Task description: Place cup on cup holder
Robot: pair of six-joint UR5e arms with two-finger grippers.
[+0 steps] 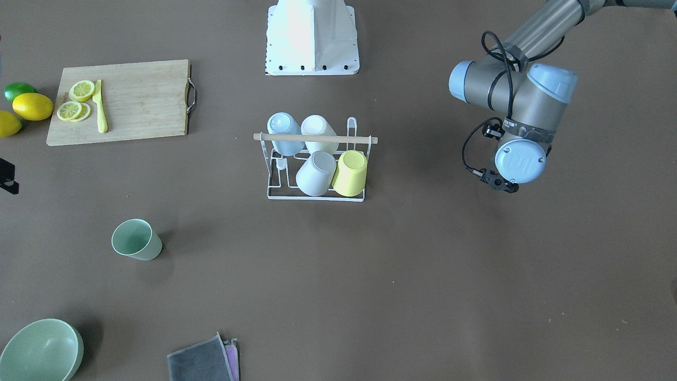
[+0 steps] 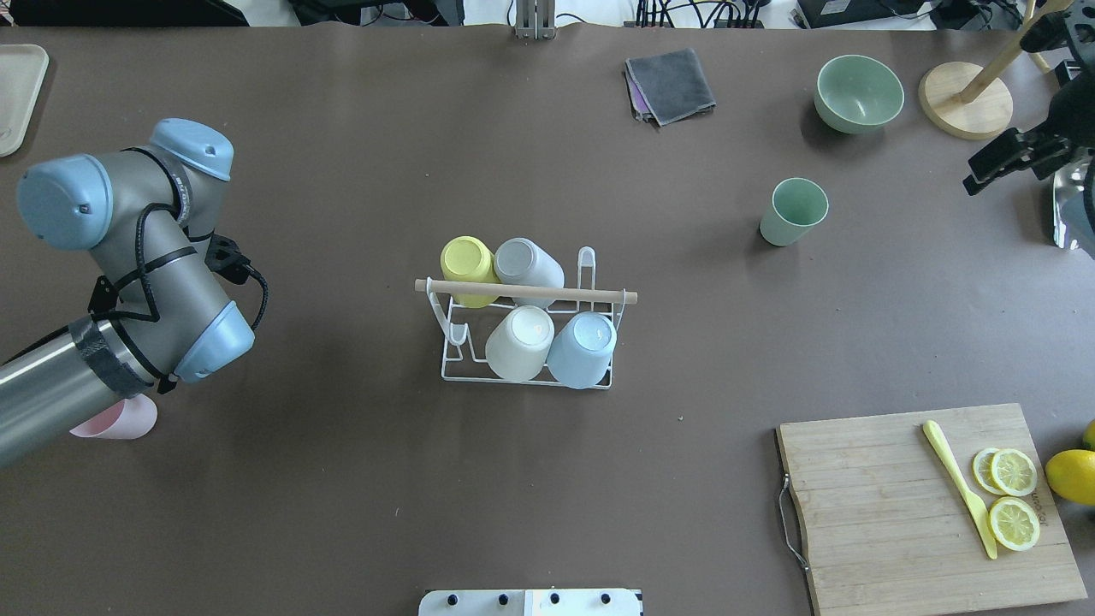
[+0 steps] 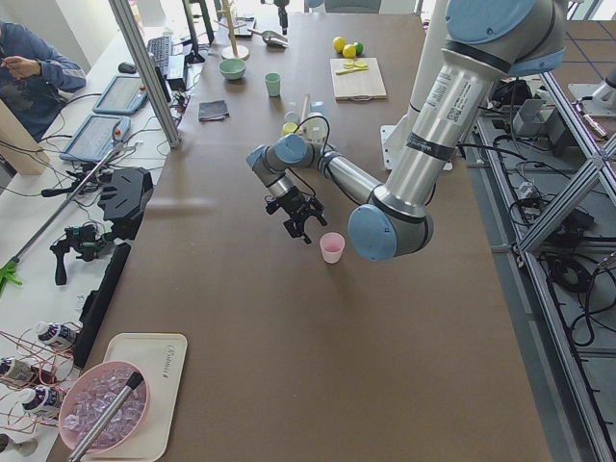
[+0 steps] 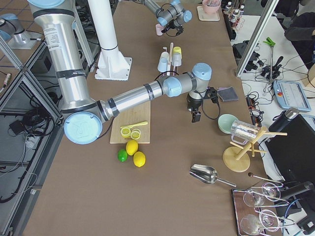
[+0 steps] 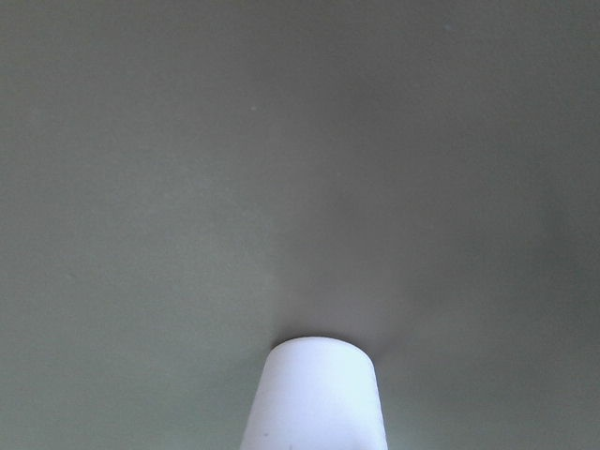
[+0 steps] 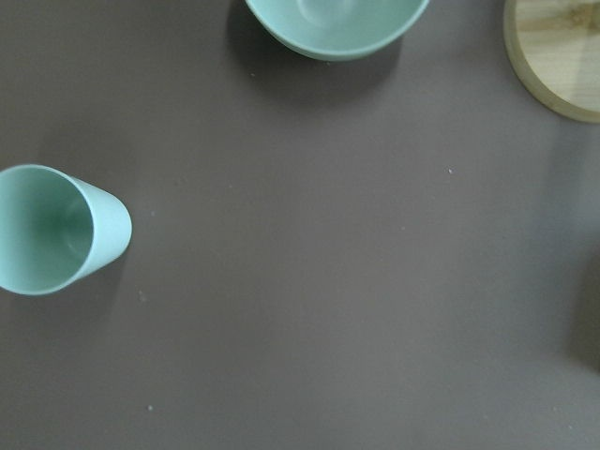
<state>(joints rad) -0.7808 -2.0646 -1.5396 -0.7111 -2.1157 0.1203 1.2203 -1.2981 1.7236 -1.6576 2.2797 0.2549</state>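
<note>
The white wire cup holder (image 2: 453,359) with a wooden rod handle stands mid-table and holds a yellow, a grey, a cream and a light blue cup; it also shows in the front view (image 1: 275,185). A pale green cup (image 2: 794,211) stands upright on the table, and shows at the left of the right wrist view (image 6: 52,230). A pink cup (image 2: 120,419) stands by my left arm; the left wrist view shows it (image 5: 314,398) at the bottom edge. My left gripper (image 3: 300,221) hangs just beside it, apart. My right gripper (image 4: 196,117) hangs beyond the green cup. The left stands wide open and empty; I cannot tell how the right one stands.
A green bowl (image 2: 858,92), a wooden stand base (image 2: 965,101) and a folded grey cloth (image 2: 670,84) lie at the far side. A cutting board (image 2: 890,513) with lemon slices and a yellow knife lies near right, with whole lemons (image 1: 33,106) beside it.
</note>
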